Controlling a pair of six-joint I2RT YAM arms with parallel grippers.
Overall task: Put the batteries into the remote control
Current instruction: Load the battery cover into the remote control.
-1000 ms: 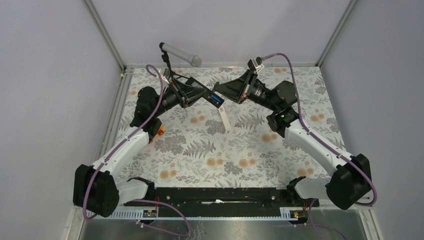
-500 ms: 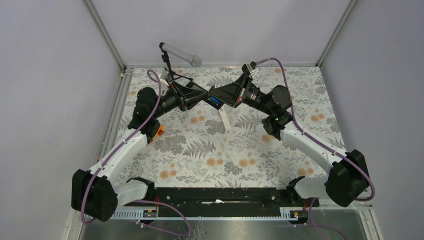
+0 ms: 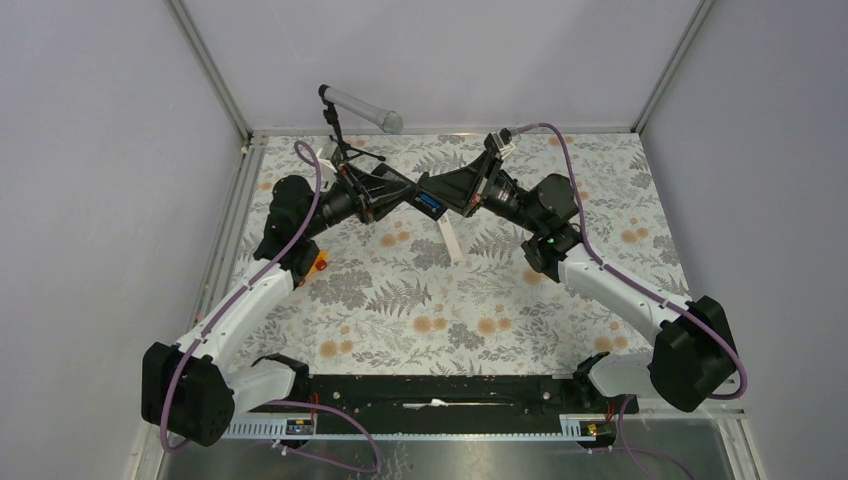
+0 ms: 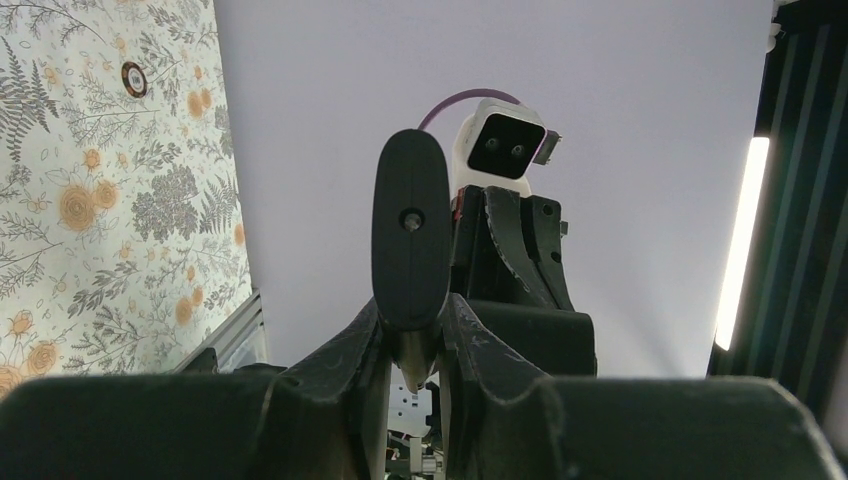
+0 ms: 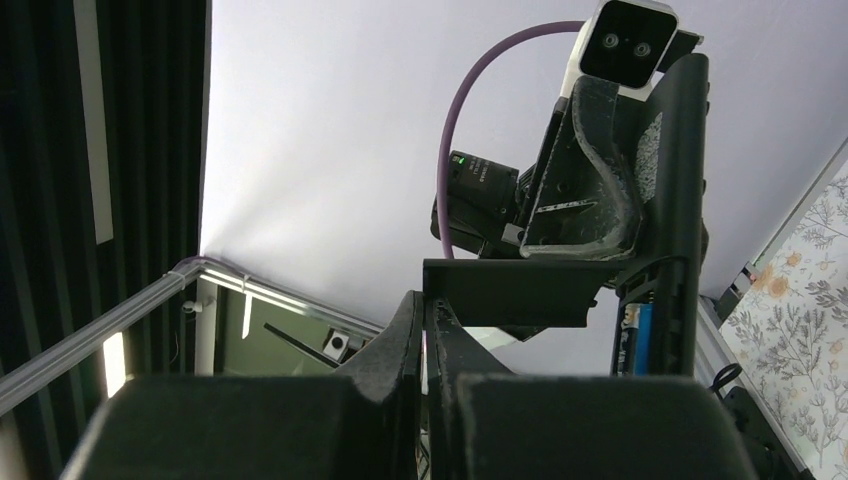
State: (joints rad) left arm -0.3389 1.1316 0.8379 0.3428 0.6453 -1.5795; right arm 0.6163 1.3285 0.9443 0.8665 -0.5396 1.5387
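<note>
Orange plastic of a toy car [image 3: 320,263] peeks from under the left arm, nearer the arm bases than the remote control [image 3: 428,196] and off to its left. A white strip [image 3: 450,240] lies on the floral surface [image 3: 400,310] just on the near side of the remote. The remote itself is lifted off the surface, clamped edge-on between the left fingers [image 4: 350,350], which sit narrow around its black body. A blue battery [image 5: 641,340] lies in the open compartment on the side of the remote facing the right arm. The right fingers [image 5: 405,335] are pressed fully together with nothing that I can make out between them, their tips right at the remote beside that battery. The risk, as I judge it, is that a push from those closed tips meets only a side pinch. The remote can then pivot or slide in the left fingers, and a battery not fully seated can spring out and drop to the surface. A push off the battery's axis could wedge it crooked. Whether its poles face the right way cannot be told. No other battery shows, and beyond the remote only a grey rod [image 3: 362,108] leans by the back wall.
</note>
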